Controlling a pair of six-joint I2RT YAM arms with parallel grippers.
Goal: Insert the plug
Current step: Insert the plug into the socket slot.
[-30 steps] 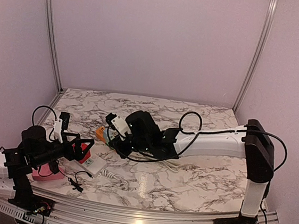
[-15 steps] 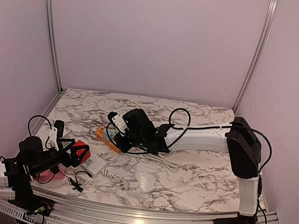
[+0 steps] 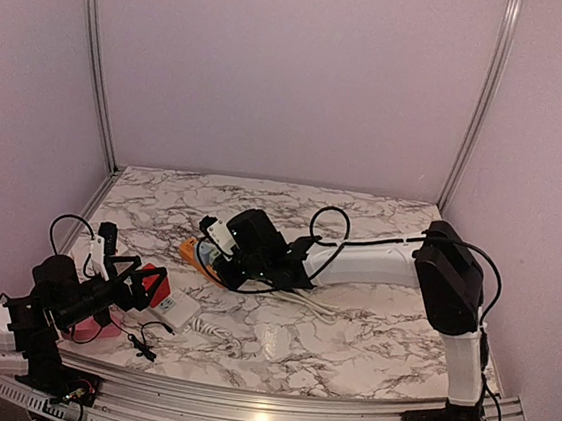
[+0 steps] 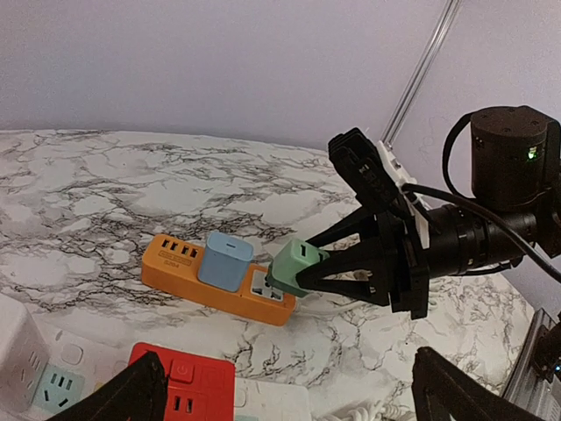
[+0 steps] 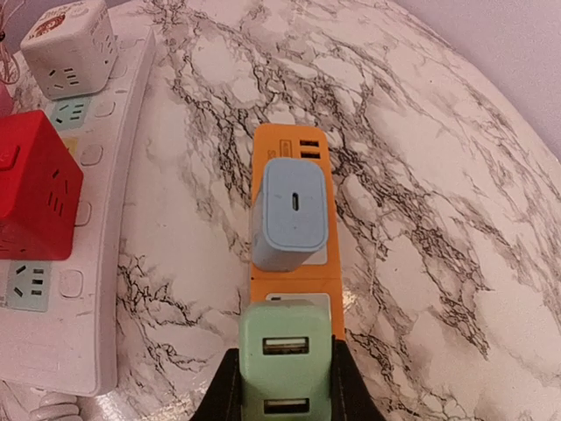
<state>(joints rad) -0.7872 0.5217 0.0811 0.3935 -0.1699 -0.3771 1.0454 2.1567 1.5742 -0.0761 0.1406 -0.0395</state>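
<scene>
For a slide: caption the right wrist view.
Green charger held at the end socket of the orange power strip, beside the plugged-in blue charger.

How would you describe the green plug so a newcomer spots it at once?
On the marble table lies an orange power strip. The green plug is at its end, pinched by the right gripper; unlike the blue plug beside it, it shows two ports.

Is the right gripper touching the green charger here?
Touching. In the right wrist view, the right gripper clamps the green charger, a finger flat against each side.
</scene>
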